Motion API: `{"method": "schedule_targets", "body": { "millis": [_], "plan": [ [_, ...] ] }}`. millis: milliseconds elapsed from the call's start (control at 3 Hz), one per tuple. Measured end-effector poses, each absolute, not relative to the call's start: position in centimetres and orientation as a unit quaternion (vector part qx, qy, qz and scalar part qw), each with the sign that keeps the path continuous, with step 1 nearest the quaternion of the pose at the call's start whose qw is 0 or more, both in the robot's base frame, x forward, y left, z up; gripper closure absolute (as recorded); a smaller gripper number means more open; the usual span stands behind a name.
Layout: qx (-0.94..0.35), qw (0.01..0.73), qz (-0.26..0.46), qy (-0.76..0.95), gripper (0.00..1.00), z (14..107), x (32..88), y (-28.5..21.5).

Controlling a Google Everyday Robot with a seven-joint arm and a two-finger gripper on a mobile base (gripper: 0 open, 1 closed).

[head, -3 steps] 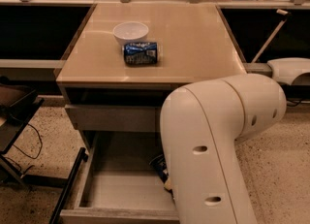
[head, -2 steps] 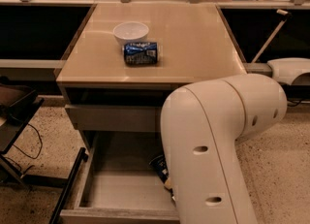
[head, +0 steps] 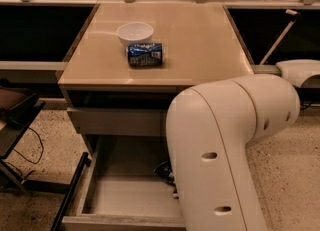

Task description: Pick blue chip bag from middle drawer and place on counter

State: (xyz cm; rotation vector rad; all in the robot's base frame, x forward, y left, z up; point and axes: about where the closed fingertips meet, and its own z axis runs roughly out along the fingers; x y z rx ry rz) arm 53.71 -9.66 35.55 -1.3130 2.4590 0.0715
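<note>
The middle drawer (head: pixel 125 195) is pulled open below the counter (head: pixel 200 45), and its grey floor shows. My white arm (head: pixel 220 150) reaches down into the drawer at its right side. My gripper is inside the drawer, hidden behind the arm. Only a small dark shape (head: pixel 165 171) shows at the arm's left edge, and I cannot tell whether it is the gripper or the bag. The blue chip bag is otherwise hidden.
A white bowl (head: pixel 135 32) and a blue soda can (head: pixel 145 55) on its side sit on the counter's left half. The closed upper drawer front (head: pixel 117 121) hangs over the open drawer. A black stand (head: pixel 15 120) and a dark bar (head: pixel 70 190) are at the left.
</note>
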Motion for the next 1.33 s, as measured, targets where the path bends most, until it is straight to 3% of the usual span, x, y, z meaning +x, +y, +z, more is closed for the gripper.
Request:
{"method": "schedule_targets", "body": {
  "millis": [1000,1333],
  "plan": [
    [-0.438,0.364,-0.041,0.821,1.00,52.3,54.7,-1.8],
    [-0.432,0.385,-0.056,0.813,1.00,54.0,54.6,-2.2]
  ]
}}
